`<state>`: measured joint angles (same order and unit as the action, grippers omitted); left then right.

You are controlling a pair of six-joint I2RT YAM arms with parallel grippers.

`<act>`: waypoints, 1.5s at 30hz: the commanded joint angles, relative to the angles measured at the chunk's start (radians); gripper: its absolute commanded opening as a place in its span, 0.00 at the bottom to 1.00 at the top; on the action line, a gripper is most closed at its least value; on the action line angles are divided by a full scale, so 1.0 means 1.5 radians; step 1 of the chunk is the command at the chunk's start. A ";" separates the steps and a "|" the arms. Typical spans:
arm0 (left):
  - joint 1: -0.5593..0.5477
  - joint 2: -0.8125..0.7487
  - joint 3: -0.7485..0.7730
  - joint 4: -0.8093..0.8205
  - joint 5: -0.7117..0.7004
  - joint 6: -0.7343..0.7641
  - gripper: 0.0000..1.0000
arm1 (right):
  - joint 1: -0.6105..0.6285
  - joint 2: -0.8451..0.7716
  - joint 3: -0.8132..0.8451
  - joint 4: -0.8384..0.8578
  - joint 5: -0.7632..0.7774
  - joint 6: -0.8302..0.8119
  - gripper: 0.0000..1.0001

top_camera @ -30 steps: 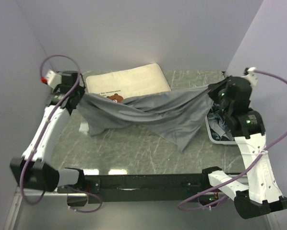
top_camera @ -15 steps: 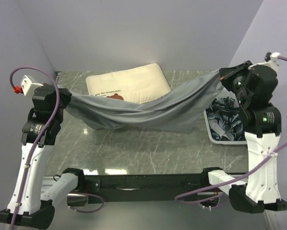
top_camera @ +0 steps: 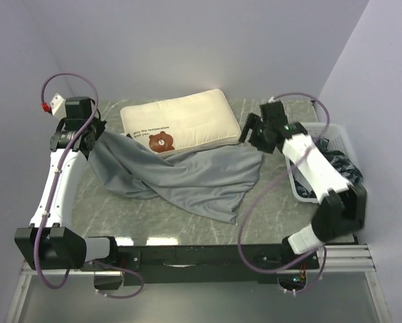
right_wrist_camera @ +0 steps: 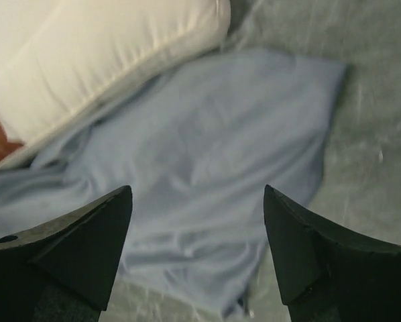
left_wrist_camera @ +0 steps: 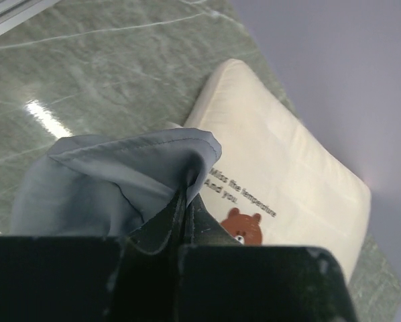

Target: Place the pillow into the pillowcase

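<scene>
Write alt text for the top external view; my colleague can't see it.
The left tool pinches one end of the grey pillowcase, which sprawls crumpled on the table in front of the cream pillow. The right tool hangs open and empty by the pillow's right end.

A: Overhead camera: fixed high at the near edge, looking down on the whole table [top_camera: 120, 217].
B: Wrist cameras: close, angled down. Both share pillow [left_wrist_camera: 288, 161] and pillowcase [right_wrist_camera: 207, 154] with overhead.

1. Grey-green marbled table [top_camera: 187, 217], glossy along the near edge.
2. Far middle: cream pillow [top_camera: 187, 116], lying flat, bear face toward near left.
3. Across the centre: grey pillowcase [top_camera: 194, 178], rumpled, touching the pillow's near edge.
4. Right edge: white basket [top_camera: 344, 134] of dark items.
</scene>
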<state>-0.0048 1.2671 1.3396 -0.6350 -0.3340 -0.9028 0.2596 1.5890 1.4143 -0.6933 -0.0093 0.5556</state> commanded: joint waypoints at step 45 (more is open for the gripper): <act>0.031 -0.049 -0.051 0.090 0.094 0.077 0.01 | 0.300 -0.466 -0.235 0.021 0.252 0.137 0.00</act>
<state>0.0380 1.2270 1.1679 -0.5293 -0.2253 -0.8501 0.8955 1.0164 0.7338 -0.5392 0.2939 0.9592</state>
